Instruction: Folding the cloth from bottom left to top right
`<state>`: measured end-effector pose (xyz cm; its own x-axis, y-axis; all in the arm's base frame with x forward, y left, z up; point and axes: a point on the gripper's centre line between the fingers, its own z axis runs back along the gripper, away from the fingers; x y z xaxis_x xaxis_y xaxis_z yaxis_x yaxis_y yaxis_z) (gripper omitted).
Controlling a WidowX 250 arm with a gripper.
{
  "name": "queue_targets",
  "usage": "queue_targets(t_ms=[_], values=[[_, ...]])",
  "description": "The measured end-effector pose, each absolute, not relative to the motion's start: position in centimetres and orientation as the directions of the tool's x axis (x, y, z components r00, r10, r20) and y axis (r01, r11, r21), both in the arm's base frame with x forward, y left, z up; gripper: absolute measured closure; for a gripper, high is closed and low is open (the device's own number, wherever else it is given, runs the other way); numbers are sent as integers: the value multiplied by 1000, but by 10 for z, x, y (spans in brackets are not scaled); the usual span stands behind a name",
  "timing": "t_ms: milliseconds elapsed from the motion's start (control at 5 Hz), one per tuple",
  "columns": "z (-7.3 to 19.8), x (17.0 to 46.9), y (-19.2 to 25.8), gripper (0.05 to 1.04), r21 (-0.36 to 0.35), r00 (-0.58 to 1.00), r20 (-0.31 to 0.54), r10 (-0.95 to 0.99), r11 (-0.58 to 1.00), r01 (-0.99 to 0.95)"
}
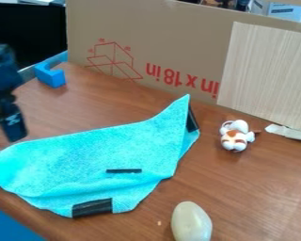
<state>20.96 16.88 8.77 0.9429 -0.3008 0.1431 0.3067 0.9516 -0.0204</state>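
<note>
Well, taking the whole view as a clock, I see the gripper at nine, pointing down beside the cloth's left end. How wide it is set I can't tell from where I stand, though nothing hangs from it. Towards ten sits a blue block near the far side of the table.

The turquoise cloth spreads from nine o'clock down past seven, with one corner drawn up to a point at about one. A black patch shows near its lower edge. To my eye the fold is only part made: the lower edge looks layered, but the left end still lies far out from that upper-right point. What seems left is to bring the bottom-left part across and lay it over towards one o'clock, then let it settle flat.

Behind, a cardboard panel stands across twelve. A pale smooth stone-like thing lies between five and six, apart from the cloth. Just past three is a small white and brown toy, and a pale wood-grain board stands at two.
</note>
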Motion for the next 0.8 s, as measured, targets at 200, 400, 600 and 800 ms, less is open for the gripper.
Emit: queue_targets(t_ms=[200, 400, 600, 800], values=[[95, 186, 174, 84, 4, 959, 200, -201, 979, 204], [90, 173, 174, 84, -5, 968, 233, -97, 995, 101], [84, 166, 183, 84, -13, 962, 271, 37, 999, -34], [75, 166, 188, 84, -42, 939, 303, 163, 987, -157]])
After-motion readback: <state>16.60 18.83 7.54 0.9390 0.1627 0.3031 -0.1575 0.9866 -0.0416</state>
